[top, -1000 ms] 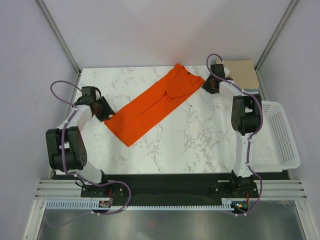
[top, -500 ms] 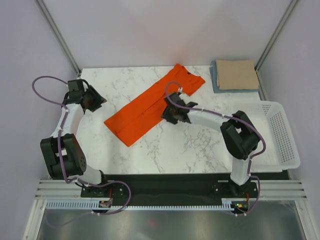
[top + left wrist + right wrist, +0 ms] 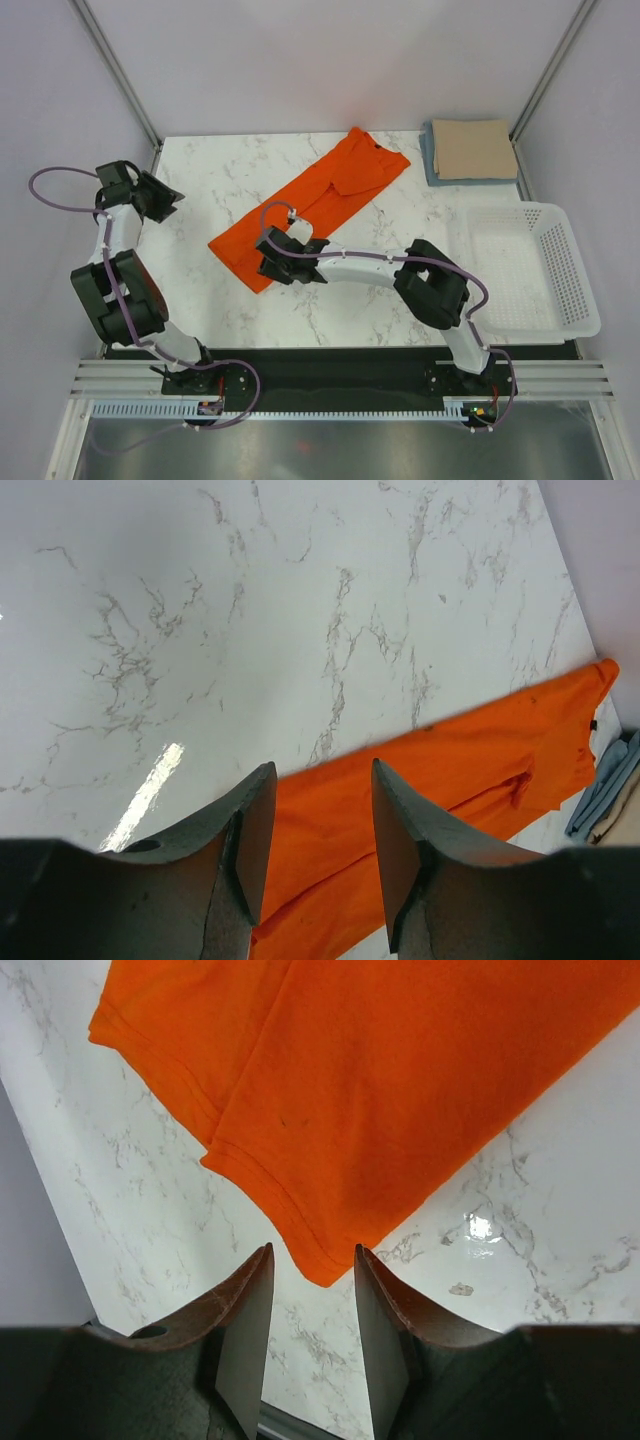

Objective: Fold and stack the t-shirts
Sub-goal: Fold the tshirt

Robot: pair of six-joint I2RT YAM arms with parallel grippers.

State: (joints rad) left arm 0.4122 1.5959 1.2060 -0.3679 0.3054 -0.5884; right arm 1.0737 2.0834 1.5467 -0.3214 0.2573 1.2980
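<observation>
The bright orange t-shirt [image 3: 310, 210] lies as a long folded strip slanting across the marble table [image 3: 400, 290], its collar end at the back right. The tan-beige t-shirt [image 3: 473, 149] lies folded on the light blue t-shirt [image 3: 430, 158] at the back right corner. My right gripper [image 3: 268, 262] is open and empty, hovering over the strip's near-left corner [image 3: 325, 1270], which shows between its fingers. My left gripper [image 3: 168, 200] is open and empty at the table's far left edge, apart from the orange t-shirt [image 3: 470, 780].
A white perforated basket [image 3: 525, 268] stands at the right edge of the table. Grey walls and metal frame posts close in the back and sides. The right arm stretches across the table's front middle.
My right gripper swung from the back right corner across the table to the orange strip's near-left corner. My left gripper drew back from the strip's left end to the table's far left edge.
</observation>
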